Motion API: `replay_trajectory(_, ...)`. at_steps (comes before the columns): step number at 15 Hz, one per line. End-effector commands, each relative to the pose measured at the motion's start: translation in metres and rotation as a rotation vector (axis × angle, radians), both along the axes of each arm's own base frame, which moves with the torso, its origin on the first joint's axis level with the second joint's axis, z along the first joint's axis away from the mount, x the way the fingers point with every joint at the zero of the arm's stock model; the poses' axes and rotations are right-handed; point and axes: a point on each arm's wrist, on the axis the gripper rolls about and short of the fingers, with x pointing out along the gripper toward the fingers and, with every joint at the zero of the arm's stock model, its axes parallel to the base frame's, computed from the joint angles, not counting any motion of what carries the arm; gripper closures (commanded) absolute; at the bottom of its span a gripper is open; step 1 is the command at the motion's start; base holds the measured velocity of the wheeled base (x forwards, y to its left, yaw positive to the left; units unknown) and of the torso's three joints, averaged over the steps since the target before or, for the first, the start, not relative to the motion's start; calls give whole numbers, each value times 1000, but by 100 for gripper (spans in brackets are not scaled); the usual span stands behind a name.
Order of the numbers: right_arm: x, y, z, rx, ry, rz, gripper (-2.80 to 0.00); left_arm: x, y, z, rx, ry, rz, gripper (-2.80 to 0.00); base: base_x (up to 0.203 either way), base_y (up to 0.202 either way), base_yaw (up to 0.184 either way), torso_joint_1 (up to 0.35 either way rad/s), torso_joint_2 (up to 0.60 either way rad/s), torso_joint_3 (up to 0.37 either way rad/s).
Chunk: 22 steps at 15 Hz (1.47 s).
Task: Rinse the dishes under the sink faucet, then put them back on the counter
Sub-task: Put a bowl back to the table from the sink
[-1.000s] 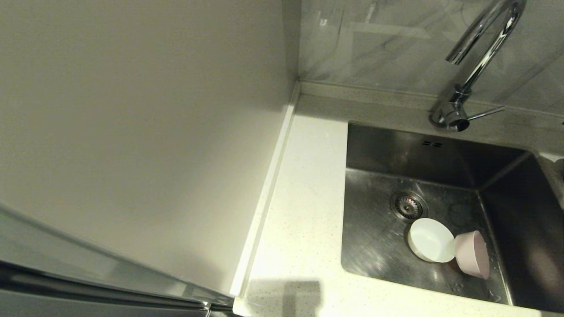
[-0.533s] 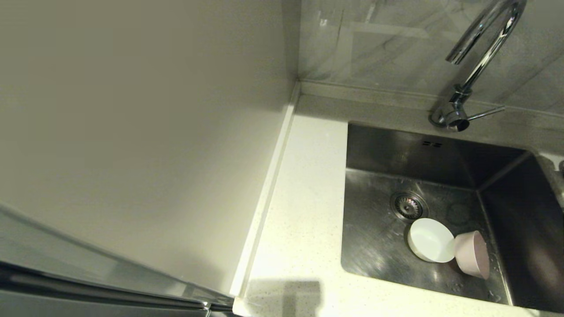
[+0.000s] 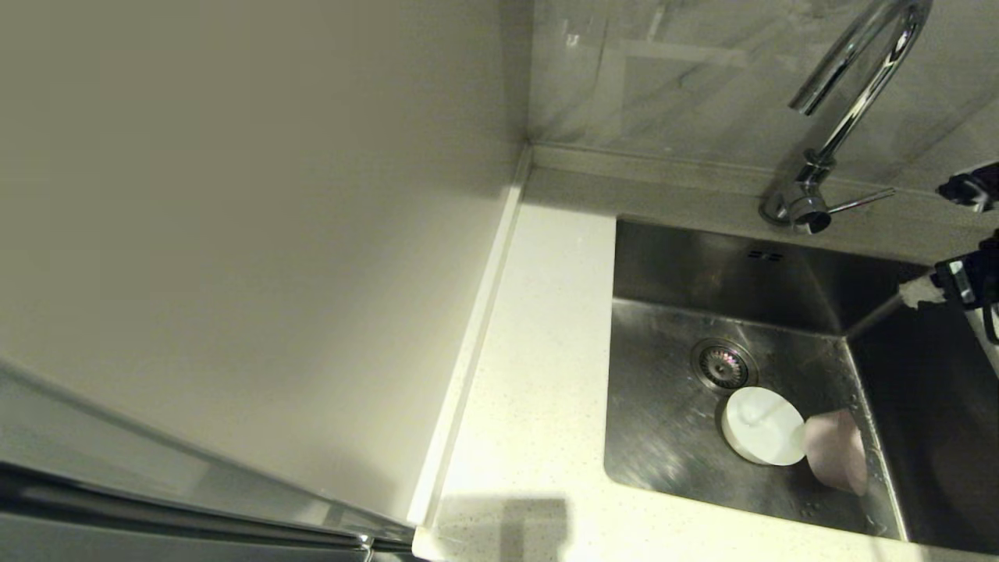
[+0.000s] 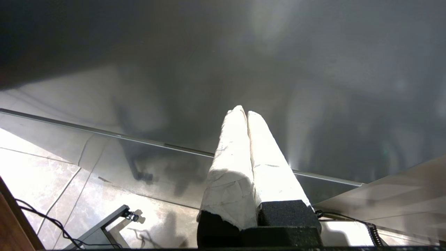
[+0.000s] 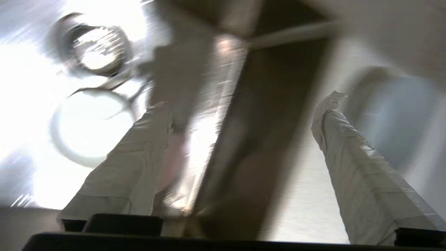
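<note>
1. Right gripper (image 5: pixel 244 101): fingers spread wide, empty, above the sink's (image 3: pixel 663 437) right edge, mostly cut off.
2. White bowl (image 3: pixel 763 426) touches pink bowl (image 3: pixel 837 462) near the sink's front edge.
3. Left gripper (image 4: pixel 246 112): fingers pressed together, empty.

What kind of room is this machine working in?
Most likely a home kitchen: a steel sink set into a white counter, a chrome gooseneck faucet against grey tiles, and two small bowls, white and pink, in the basin.
</note>
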Motion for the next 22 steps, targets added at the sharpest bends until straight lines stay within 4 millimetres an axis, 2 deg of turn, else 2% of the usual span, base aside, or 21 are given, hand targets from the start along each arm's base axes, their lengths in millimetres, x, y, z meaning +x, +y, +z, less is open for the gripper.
replay_trajectory(1,2,14,-22,25,77,74,-280,0,0,0,-1,-3,0,0,0,0,0,0,0,0)
replay_trajectory(3,9,16,-52,33,187,119,-280,0,0,0,-1,-4,1,0,0,0,0,0,0,0)
replay_trajectory(6,6,16,-93,12,351,53,-280,0,0,0,0,-3,1,0,0,0,0,0,0,0)
replay_trajectory(8,1,15,-108,28,403,-1,-280,0,0,0,0,-3,1,0,0,0,0,0,0,0)
replay_trajectory(13,-1,17,-111,191,359,-180,-280,0,0,0,-1,-3,1,0,0,0,0,0,0,0)
replay_trajectory(16,0,19,-111,374,398,-311,-280,0,0,0,0,-3,0,0,0,0,0,0,0,0)
replay_trajectory(19,14,20,-116,599,474,-383,-280,0,0,0,0,-3,0,0,0,0,0,0,0,0)
replay_trajectory(22,32,18,-132,765,541,-395,-280,0,0,0,-1,-3,1,0,0,0,0,0,0,0)
